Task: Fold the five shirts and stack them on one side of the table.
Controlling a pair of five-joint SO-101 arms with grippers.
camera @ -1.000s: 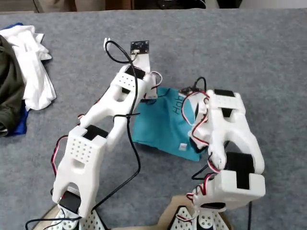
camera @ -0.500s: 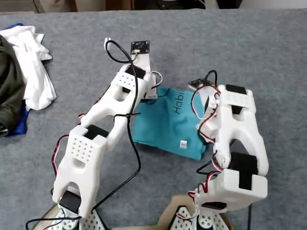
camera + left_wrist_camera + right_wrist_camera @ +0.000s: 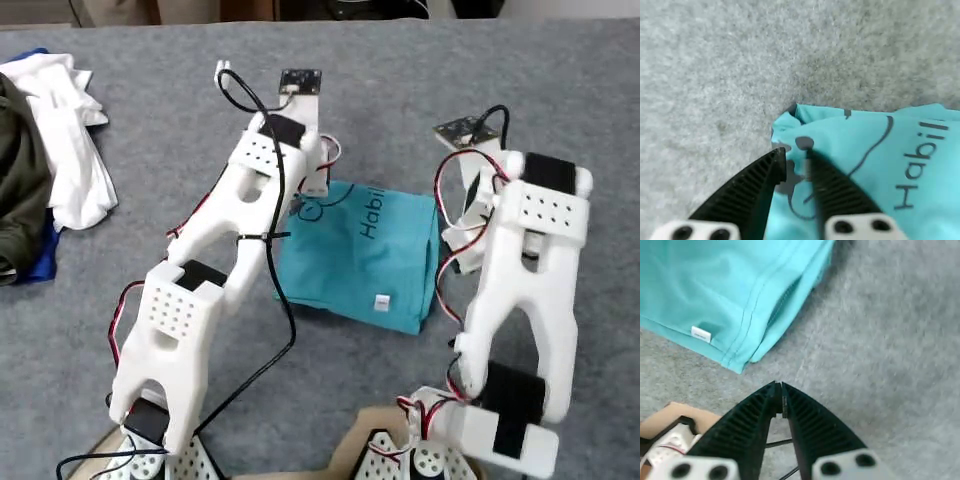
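A teal shirt point(image 3: 360, 260) with dark print lies folded into a rough square in the middle of the grey table. My left gripper point(image 3: 316, 195) sits over its far left corner. In the left wrist view the left gripper point(image 3: 795, 157) is narrowly open, and the flat teal shirt point(image 3: 880, 150) shows through the gap. My right gripper point(image 3: 450, 250) hangs beside the shirt's right edge. In the right wrist view the right gripper point(image 3: 779, 387) is shut on nothing, above bare table just off the teal shirt's point(image 3: 715, 285) hemmed corner with its small white tag.
A loose pile of shirts point(image 3: 60, 150), white, dark green and blue, lies at the table's far left edge. The arms' bases stand on a cardboard sheet point(image 3: 350, 450) at the near edge. Grey table surface point(image 3: 560, 90) stretches to the right and behind the teal shirt.
My right arm has lifted and swung to the right, off the teal shirt's right side, which is now uncovered. My left arm has shifted slightly farther back at the far left corner.
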